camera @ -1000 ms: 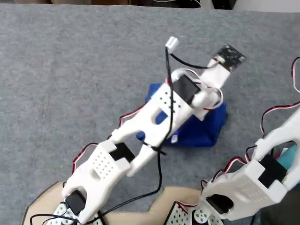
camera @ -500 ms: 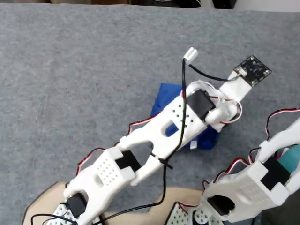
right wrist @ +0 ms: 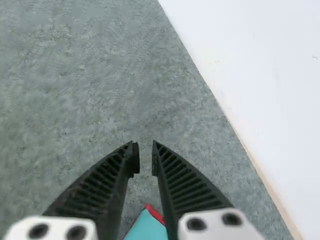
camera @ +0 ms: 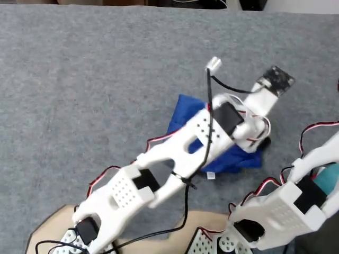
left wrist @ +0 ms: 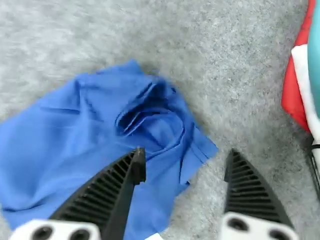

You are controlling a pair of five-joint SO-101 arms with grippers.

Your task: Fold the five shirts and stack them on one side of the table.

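A blue shirt lies crumpled in the middle of the grey table, partly under my left arm. In the left wrist view the blue shirt is bunched into folds, with one corner between the jaws. My left gripper hangs open just above that corner, holding nothing. Teal and red cloth lies beside it. My right gripper is high at the table's right edge, shut with nothing between the tips. Teal and red cloth shows beneath its base and as teal cloth in the high view.
The table's right edge runs close by my right gripper, with white floor beyond. Bare grey table spreads to the left and the back. The arms' bases stand on a tan board at the front.
My left arm swung right over the blue shirt, then eased back a little. The shirt's near-right part now spreads out farther right. The right arm barely moved.
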